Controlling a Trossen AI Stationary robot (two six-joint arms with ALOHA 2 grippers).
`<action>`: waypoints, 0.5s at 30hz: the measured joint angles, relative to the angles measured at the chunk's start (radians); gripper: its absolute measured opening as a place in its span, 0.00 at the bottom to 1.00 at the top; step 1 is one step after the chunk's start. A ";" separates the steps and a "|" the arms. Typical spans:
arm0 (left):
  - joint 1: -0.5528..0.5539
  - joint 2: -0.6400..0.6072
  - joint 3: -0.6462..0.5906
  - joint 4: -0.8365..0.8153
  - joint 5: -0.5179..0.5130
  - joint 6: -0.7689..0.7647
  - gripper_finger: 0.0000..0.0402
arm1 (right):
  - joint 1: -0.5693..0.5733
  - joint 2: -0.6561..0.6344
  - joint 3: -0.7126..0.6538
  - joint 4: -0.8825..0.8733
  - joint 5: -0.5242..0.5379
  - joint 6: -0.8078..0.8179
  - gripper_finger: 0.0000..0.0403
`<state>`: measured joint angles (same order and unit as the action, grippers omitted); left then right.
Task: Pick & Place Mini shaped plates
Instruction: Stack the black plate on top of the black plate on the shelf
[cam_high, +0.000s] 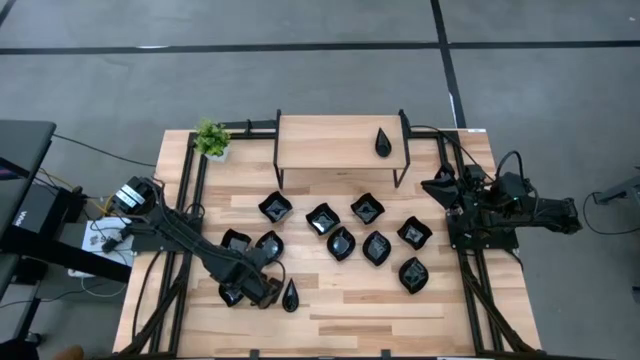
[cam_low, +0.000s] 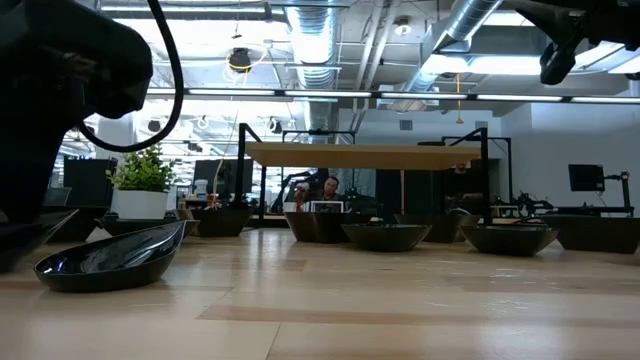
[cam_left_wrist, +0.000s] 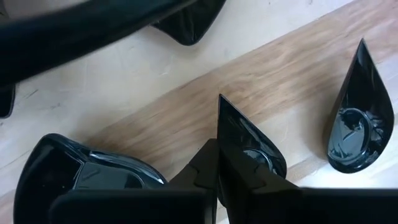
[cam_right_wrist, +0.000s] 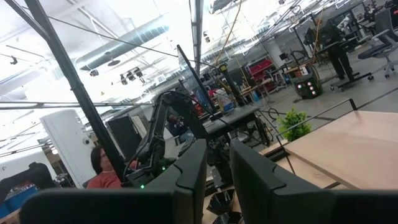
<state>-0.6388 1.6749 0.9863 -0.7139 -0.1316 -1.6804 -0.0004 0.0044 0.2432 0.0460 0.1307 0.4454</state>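
Wooden table (cam_high: 350, 300) is scattered with mini shaped plates (cam_high: 340, 243) — left gripper (cam_high: 262, 292) is pinched shut on a teardrop plate (cam_left_wrist: 249, 149), another teardrop dish (cam_high: 290, 296) just beside it. Right gripper (cam_high: 440, 186) waits off to the side, fingers slightly apart — holding nothing.

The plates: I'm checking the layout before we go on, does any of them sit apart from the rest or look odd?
One teardrop plate sits alone on the raised wooden shelf at the back, while the other plates lie on the table below. Nothing looks broken or spilled. The left tool is down among the near-left plates.
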 joint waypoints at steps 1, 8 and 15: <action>0.001 0.000 0.000 0.000 -0.001 0.000 0.04 | 0.000 0.000 0.000 0.000 0.000 0.000 0.17; 0.005 0.009 0.000 -0.003 -0.003 0.000 0.09 | 0.000 0.000 0.000 -0.001 0.000 0.000 0.17; 0.005 0.010 0.000 -0.002 0.008 -0.003 0.18 | 0.000 0.000 0.000 0.000 0.000 0.000 0.17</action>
<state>-0.6338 1.6844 0.9859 -0.7162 -0.1238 -1.6833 -0.0003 0.0044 0.2432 0.0455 0.1307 0.4454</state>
